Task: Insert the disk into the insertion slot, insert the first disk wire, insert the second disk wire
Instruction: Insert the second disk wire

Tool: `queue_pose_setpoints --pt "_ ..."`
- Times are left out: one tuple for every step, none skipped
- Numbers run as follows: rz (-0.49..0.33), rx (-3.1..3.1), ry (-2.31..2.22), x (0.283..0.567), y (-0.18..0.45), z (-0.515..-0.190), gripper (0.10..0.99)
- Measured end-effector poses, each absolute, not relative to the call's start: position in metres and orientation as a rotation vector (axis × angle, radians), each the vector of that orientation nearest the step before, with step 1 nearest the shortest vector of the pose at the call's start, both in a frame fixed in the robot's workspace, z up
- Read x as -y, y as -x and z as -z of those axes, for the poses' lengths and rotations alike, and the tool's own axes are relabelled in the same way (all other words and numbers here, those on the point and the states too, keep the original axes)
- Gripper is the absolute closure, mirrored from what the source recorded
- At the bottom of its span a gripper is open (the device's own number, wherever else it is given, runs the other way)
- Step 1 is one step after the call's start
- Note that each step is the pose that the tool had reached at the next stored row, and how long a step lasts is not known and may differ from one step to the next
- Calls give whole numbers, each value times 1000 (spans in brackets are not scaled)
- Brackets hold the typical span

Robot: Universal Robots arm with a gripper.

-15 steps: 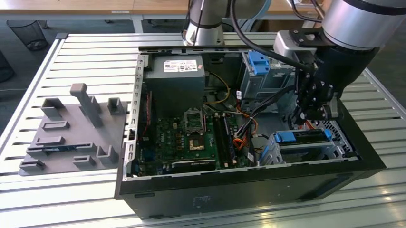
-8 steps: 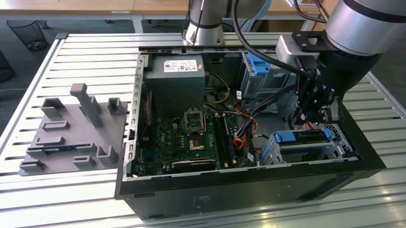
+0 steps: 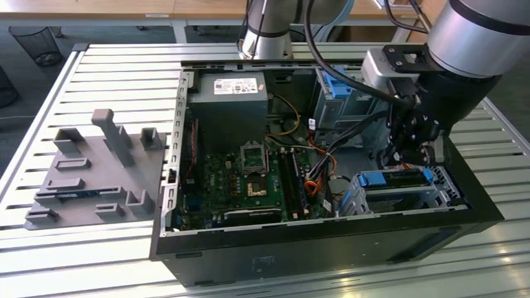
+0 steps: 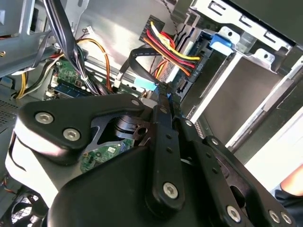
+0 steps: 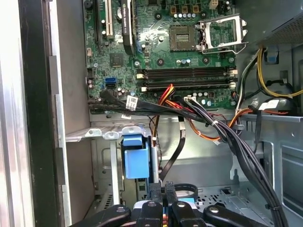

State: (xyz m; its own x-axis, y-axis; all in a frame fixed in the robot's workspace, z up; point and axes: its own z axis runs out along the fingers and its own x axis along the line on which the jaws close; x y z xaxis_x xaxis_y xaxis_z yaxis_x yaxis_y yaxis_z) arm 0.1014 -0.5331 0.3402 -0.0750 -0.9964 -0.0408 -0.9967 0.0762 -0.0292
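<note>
We see the disk point(image 3: 396, 178), a flat grey drive in a bright blue plastic frame, already seated in the insertion slot point(image 3: 431, 195), the boxy silver perforated cage at the corner of the open black computer case point(image 3: 331, 248) nearest the arm. So we judge the first step done and a wire step in hand. The black gripper point(image 3: 411, 155) hangs just above the cage's rear edge. In the second wrist view its jaws are pressed together on a small blue-and-black connector point(image 4: 161, 87) at the end of a flat black cable point(image 4: 142, 61), beside the red-yellow-black wire bundle point(image 4: 170, 47). We judge the plug must now be aligned squarely with the drive's socket, which we cannot see clearly.
</note>
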Motion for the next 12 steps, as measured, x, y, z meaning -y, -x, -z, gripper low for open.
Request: queue_pose_setpoints --pt "-10 -2267 2102 534 -101 -340 937" --pt "-10 -2267 2102 535 -101 -340 937" --pt "-10 -2267 2102 536 -101 -340 937" --pt "-10 -2267 2102 538 -101 -340 937" --pt "-10 -2267 2102 538 -101 -340 937" --pt "-10 -2267 2102 539 -101 -340 937" --pt "-10 -2267 2102 539 -102 -339 937" --pt "-10 -2265 2104 539 -102 -339 937" --pt "-10 -2259 2110 539 -103 -339 937" --pt "-10 -2249 2121 539 -103 -339 937" --pt "-11 -2239 2132 539 -103 -338 937" --pt "-11 -2234 2137 540 -103 -338 937"
